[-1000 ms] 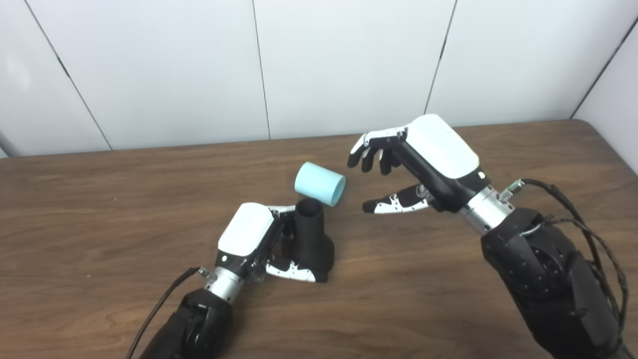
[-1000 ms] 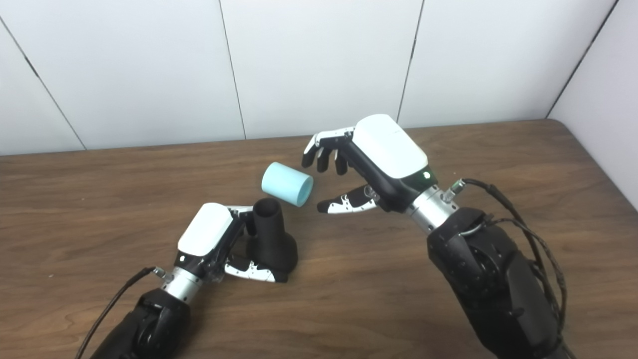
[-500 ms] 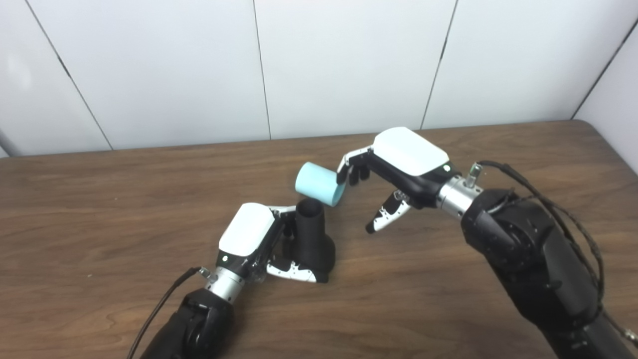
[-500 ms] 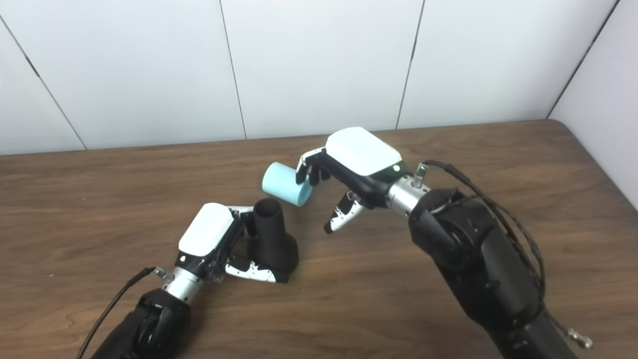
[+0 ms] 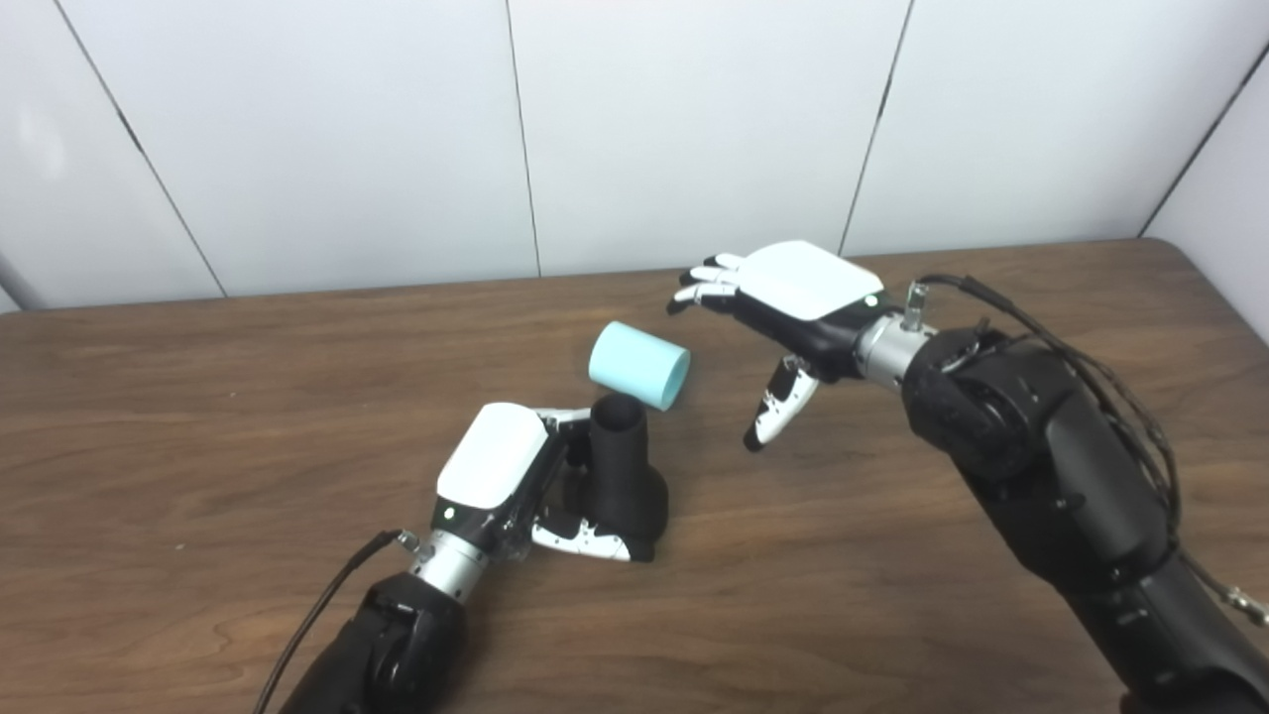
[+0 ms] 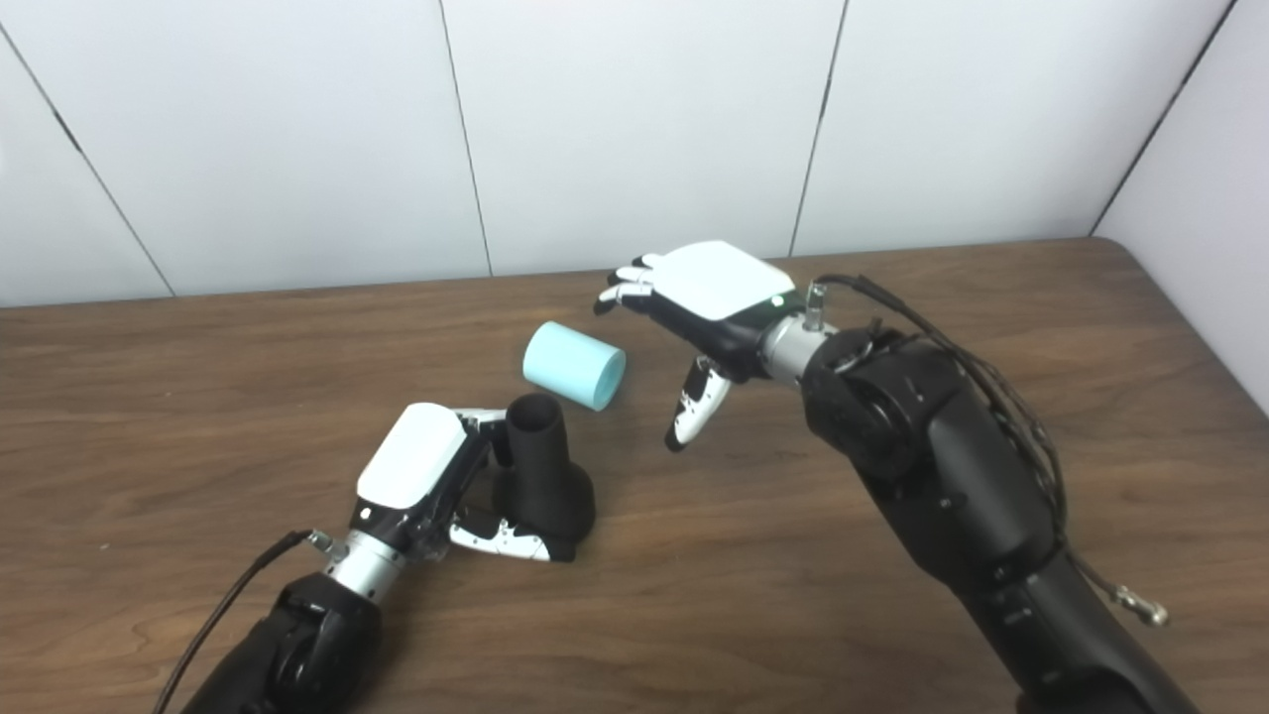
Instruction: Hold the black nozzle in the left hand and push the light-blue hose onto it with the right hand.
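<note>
- While the short light-blue cylindrical hose piece (image 5: 639, 365) lay on its side on the brown wooden counter (image 5: 198, 416), its open end showed nothing inside; it sat just behind the black flared plastic nozzle (image 5: 622, 476).
- Half a second before, the right robot hand (image 5: 783, 297) had touched the hose's end; it had since drawn back and lifted, fingers spread, holding nothing.
- The left robot hand (image 5: 516, 486) stayed wrapped around the upright nozzle on the counter.
</note>
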Action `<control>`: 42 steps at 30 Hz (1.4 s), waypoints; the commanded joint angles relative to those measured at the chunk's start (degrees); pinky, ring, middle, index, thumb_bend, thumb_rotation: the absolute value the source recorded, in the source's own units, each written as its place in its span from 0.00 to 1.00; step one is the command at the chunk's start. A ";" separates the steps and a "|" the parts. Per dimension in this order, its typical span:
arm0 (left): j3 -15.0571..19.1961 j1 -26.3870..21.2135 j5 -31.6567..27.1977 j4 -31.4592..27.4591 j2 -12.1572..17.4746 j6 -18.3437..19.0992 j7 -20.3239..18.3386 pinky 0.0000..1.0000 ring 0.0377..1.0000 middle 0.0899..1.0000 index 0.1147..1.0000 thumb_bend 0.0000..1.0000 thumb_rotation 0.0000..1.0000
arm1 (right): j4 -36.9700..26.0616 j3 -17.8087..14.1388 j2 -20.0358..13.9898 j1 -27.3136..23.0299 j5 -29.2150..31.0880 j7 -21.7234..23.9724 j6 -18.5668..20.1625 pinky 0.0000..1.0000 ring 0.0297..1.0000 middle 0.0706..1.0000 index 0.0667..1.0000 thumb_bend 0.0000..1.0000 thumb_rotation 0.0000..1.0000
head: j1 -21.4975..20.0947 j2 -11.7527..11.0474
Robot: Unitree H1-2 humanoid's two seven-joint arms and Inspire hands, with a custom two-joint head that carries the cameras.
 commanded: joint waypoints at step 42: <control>-3.76 8.19 1.43 7.40 -2.05 1.56 -1.89 0.39 0.47 0.44 0.42 0.48 0.00 | 10.07 4.85 14.67 -13.96 -22.26 11.12 19.45 0.52 0.73 0.82 0.80 0.87 0.36 | 0.21 0.24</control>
